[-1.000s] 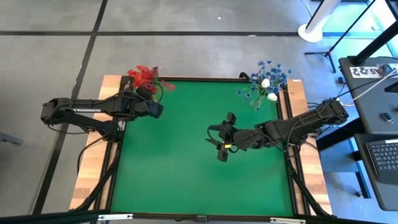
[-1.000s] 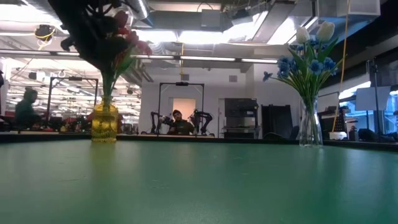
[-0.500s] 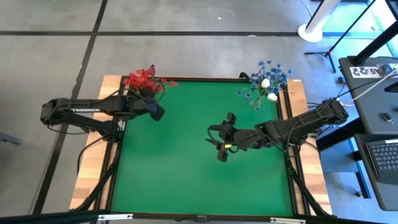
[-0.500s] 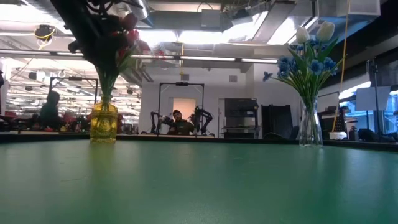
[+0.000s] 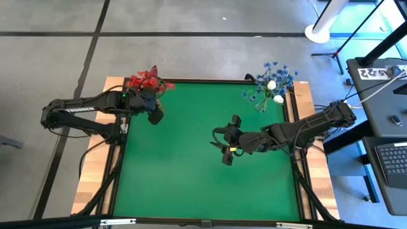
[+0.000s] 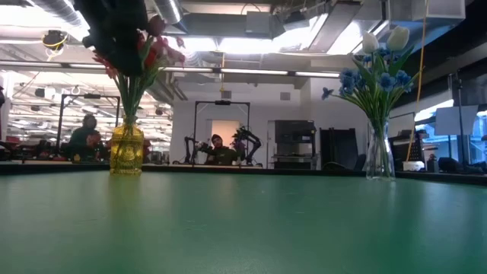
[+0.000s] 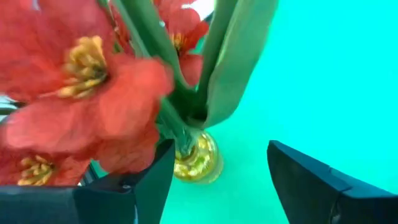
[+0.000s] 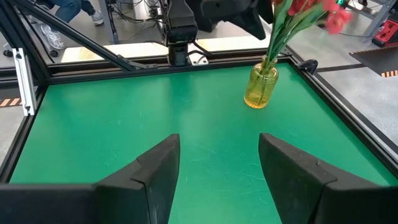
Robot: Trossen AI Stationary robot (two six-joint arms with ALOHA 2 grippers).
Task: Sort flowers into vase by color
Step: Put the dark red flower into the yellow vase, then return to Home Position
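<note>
Red flowers (image 5: 145, 81) stand with their stems in a yellow vase (image 6: 127, 150) at the table's far left corner. My left gripper (image 5: 152, 109) hangs open just above and beside them. In its wrist view the blossoms (image 7: 81, 81) are close to one finger, and the vase (image 7: 198, 158) lies farther off between the fingers. Blue flowers and white buds (image 5: 272, 83) stand in a clear glass vase (image 6: 378, 156) at the far right corner. My right gripper (image 5: 226, 149) hovers open over the middle of the green table, with nothing between its fingers (image 8: 155, 168).
The green table top (image 5: 203, 178) is framed by a dark rail and wooden side strips (image 5: 92, 172). The left arm (image 8: 230, 12) reaches over the yellow vase (image 8: 260, 87). Beyond the far edge are frames, machines and people (image 6: 84, 137).
My left gripper has opened, let go of the red flowers' stems and risen a little, tipping as it went. The red flowers, which it had held leaning, now stand free in the yellow vase. The right arm has kept still.
</note>
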